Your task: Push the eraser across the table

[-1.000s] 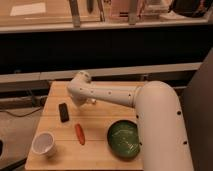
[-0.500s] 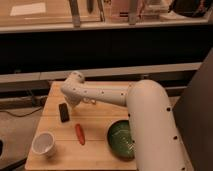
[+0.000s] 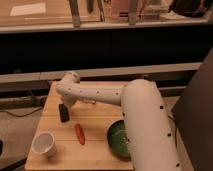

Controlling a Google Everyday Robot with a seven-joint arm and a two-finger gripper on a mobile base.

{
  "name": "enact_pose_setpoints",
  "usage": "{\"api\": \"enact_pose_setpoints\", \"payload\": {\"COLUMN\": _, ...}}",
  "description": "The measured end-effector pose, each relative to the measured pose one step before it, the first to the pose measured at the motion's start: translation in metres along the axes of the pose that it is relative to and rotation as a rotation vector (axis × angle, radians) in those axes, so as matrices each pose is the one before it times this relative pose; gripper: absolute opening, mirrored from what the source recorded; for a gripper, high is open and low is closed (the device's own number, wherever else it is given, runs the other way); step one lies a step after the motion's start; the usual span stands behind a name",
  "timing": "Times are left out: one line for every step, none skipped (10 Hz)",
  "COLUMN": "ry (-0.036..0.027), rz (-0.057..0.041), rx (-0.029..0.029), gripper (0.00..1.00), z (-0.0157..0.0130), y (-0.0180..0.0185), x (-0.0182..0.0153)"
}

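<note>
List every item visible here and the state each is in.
Eraser: lying flat on the table, near its left edge.
Claw: low over the table, right at the eraser's far end.
Carrot: lying flat, untouched.
White cup: upright.
Green bowl: upright, partly behind the arm.

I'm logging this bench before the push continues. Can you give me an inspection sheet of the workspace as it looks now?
Surface: light bamboo-coloured plank table, bare wood showing between the items.
Job's things: small flat black rectangular eraser lying on the table's left part.
Clutter: white paper cup at front left; orange carrot-like stick near the middle; dark green bowl at front right.
Grippers: gripper at the white arm's tip, right above the eraser's far end.
Cables: dark cable on the floor left of the table.
Surroundings: dark counter front behind the table.
</note>
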Motion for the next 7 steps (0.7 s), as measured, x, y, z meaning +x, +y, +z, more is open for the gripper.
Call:
{"api": "enact_pose_setpoints", "payload": {"ry": -0.00907, "rz": -0.00134, "rx": -0.00031, "gripper": 0.04, "z": 0.00035, "y": 0.00274, "x": -0.00114}}
{"api": "enact_pose_setpoints", "payload": {"ry": 0.00029, "rz": -0.00339, "rx": 0.00035, "gripper": 0.04, "z": -0.00003, "y": 0.00511, "x": 0.00421}}
{"api": "enact_pose_setpoints", "payload": {"ry": -0.00099, "rz": -0.00340, "rx": 0.00185, "gripper": 0.04, "z": -0.00022, "y": -0.00138, "x": 0.00025}}
{"api": "enact_pose_setpoints", "payload": {"ry": -0.00578, "rz": -0.00643, "rx": -0.00006, "gripper": 0.04, "z": 0.00162, "y": -0.00206, "x": -0.00231}}
{"api": "enact_pose_setpoints", "payload": {"ry": -0.00410, "rz": -0.00699, "rx": 0.00122, "gripper": 0.04, "z": 0.00020, "y": -0.00179, "x": -0.00056}}
{"api": "enact_pose_setpoints", "payload": {"ry": -0.00576, "rz": -0.00185, "rx": 0.00013, "gripper": 0.04, "z": 0.00054, "y": 0.00102, "x": -0.00034}}
{"api": "enact_pose_setpoints", "payload": {"ry": -0.00534, "rz": -0.00416, "rx": 0.00155, "gripper": 0.04, "z": 0.00077, "y": -0.00096, "x": -0.00174}}
